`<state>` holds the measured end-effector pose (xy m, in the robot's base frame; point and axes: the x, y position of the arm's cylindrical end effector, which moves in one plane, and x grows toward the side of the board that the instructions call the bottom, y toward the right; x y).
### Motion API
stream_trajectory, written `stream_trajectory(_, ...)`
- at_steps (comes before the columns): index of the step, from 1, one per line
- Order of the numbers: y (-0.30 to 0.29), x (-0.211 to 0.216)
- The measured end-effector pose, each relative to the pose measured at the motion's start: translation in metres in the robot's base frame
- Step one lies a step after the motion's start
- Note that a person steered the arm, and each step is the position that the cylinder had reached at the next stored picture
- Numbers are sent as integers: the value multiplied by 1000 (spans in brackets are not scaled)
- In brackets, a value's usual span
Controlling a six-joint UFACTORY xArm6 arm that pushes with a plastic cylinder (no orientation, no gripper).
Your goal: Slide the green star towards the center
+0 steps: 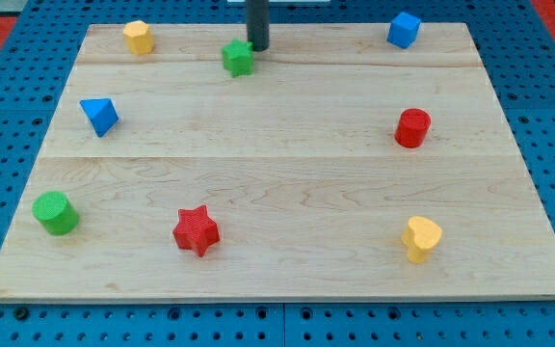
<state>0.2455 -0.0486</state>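
The green star [238, 58] lies near the view's top edge of the wooden board [277, 173], left of the middle. My tip [257, 46] is just to the star's upper right, touching or nearly touching it. The dark rod comes down from the view's top.
A yellow block [138, 37] sits at top left, a blue cube [404, 30] at top right. A blue triangle block [98, 116] is at the left, a red cylinder [413, 127] at the right. A green cylinder [56, 213], a red star [197, 230] and a yellow heart [421, 238] line the bottom.
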Motion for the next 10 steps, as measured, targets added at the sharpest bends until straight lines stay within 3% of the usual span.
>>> stream_trajectory(2,-29,42)
stream_trajectory(4,-81,44)
stream_trajectory(6,-72,93)
stream_trajectory(9,-28,128)
stream_trajectory(10,-33,165)
